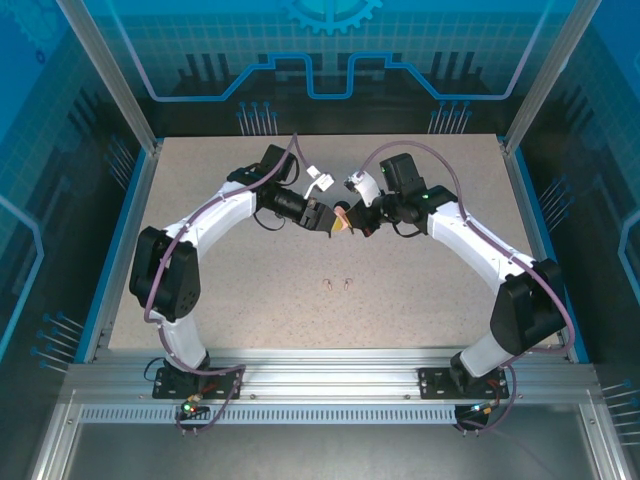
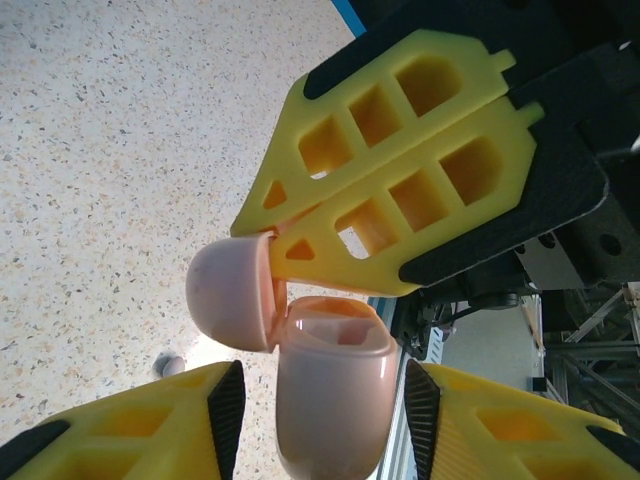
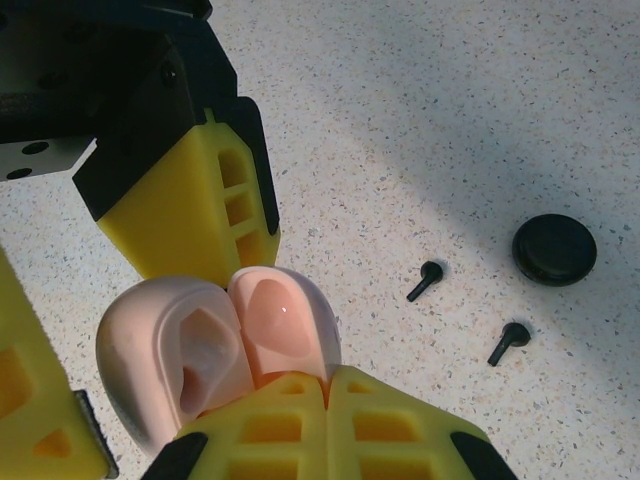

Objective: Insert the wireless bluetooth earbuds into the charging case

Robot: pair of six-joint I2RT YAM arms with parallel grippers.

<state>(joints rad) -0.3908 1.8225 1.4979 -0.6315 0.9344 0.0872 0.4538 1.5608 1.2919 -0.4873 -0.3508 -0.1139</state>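
Speckled table [image 2: 110, 150]; pink case [image 2: 330, 410] gripped in right end effector [image 2: 325, 400].

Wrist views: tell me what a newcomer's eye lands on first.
The open pink charging case, held in the air: the left gripper brackets its body, and the right gripper pinches its lid. On the table below lie two black earbuds beside a round black case.
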